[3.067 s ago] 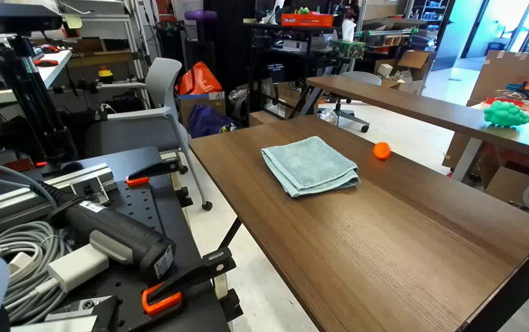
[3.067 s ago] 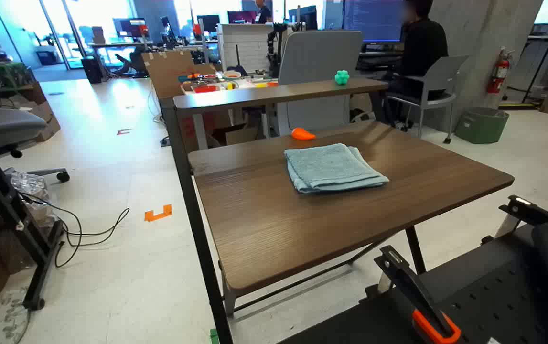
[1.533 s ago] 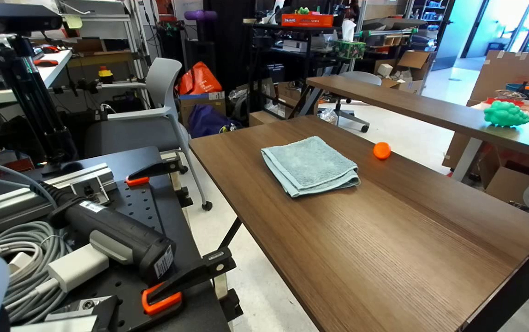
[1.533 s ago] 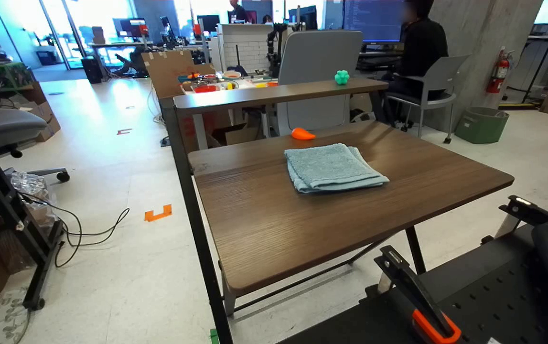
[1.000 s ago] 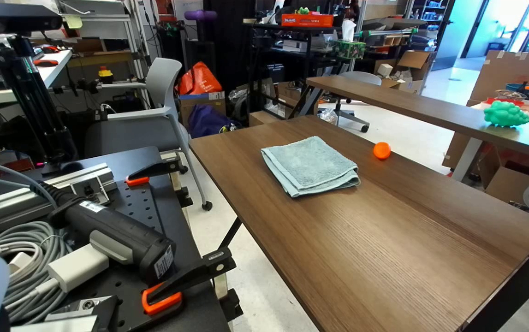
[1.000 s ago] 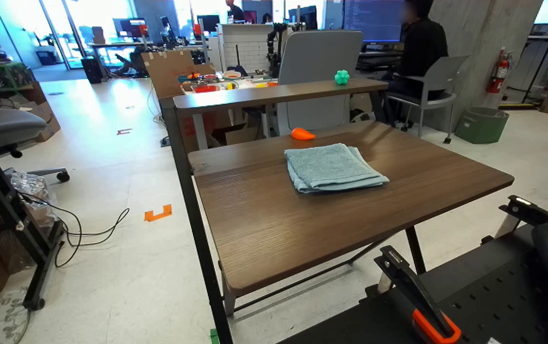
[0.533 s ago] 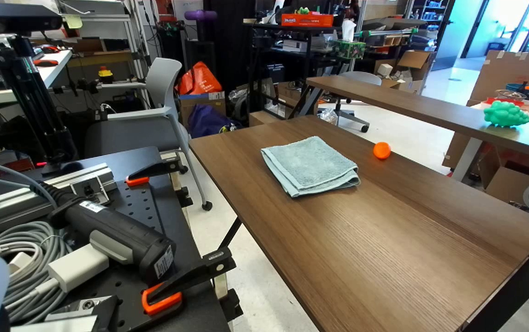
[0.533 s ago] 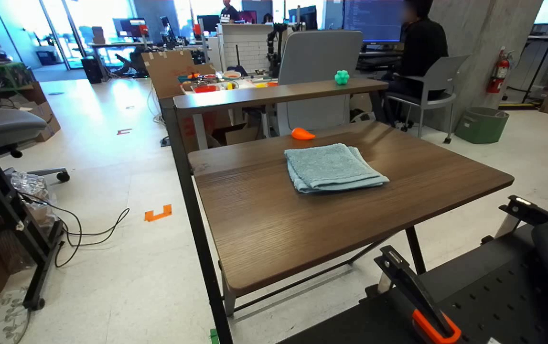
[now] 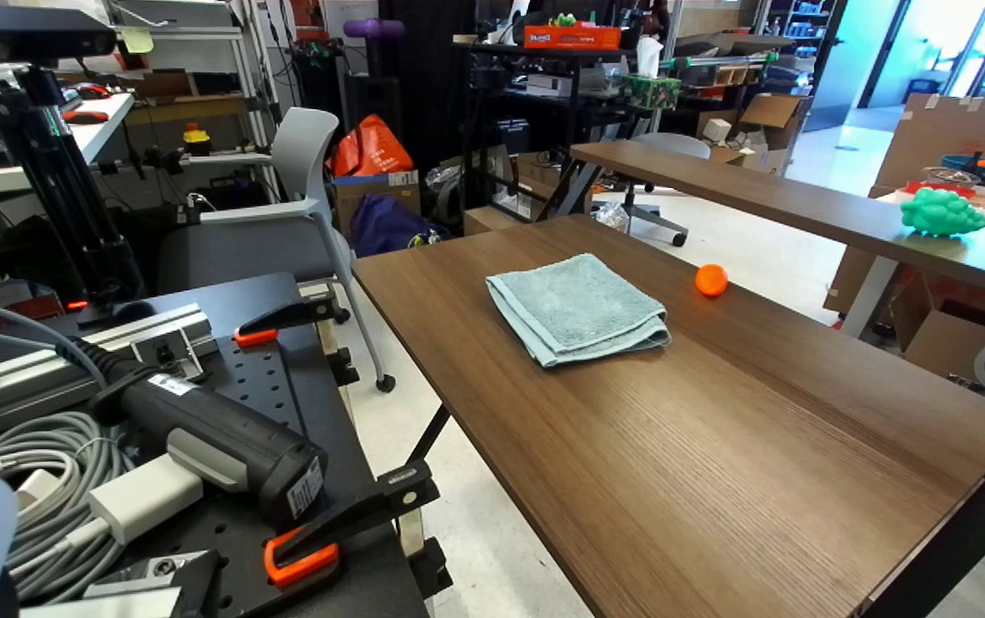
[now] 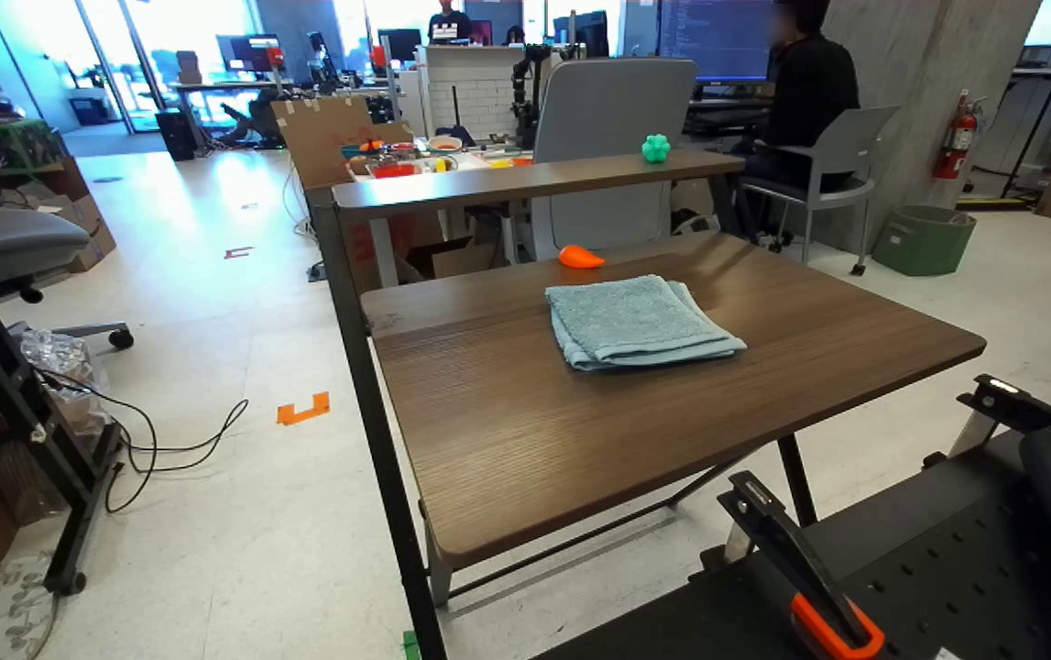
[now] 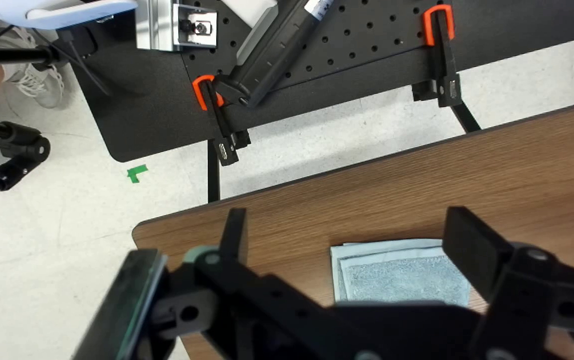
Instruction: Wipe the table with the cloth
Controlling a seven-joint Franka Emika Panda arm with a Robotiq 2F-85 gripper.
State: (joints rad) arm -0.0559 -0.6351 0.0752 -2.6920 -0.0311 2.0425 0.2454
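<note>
Here's the gripper (image 11: 352, 240), jaws spread wide, seen against the table (image 11: 417, 185) in the wrist view, and there's the cloth (image 9: 578, 309), folded on that table, an orange object (image 9: 711, 280) near the table's long edge!

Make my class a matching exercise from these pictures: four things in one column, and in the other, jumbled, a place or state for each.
1. Cloth
2. Green toy
3. Bin
4. End effector

A. Standing on the floor
B. Open
C. Folded on the table
D. On the narrow upper board

Pairs: 1-C, 2-D, 3-A, 4-B
</note>
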